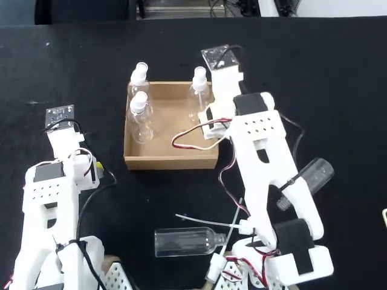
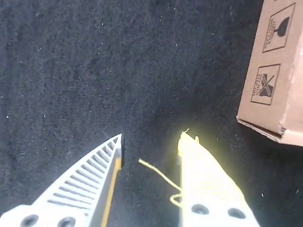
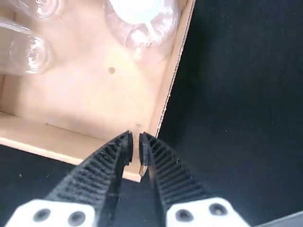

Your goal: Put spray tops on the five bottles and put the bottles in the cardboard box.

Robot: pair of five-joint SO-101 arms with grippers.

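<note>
The cardboard box (image 1: 170,158) stands mid-table with three clear bottles upright inside, each with a white spray top: two at its left side (image 1: 140,113) (image 1: 139,75) and one at its far right corner (image 1: 199,90). Two topless bottles lie on the cloth, one near the front (image 1: 184,241) and one (image 1: 311,175) to the right of the right arm. A spray top with its long tube (image 1: 205,220) lies by the front bottle. My right gripper (image 3: 135,140) is shut and empty over the box's right wall (image 3: 173,80). My left gripper (image 2: 151,139) is open, empty, low over the cloth left of the box (image 2: 277,71).
Black cloth covers the table (image 1: 326,72). Red and white cables (image 1: 187,140) loop from the right arm over the box's front right corner. The right arm's white body (image 1: 266,169) stretches across the space right of the box.
</note>
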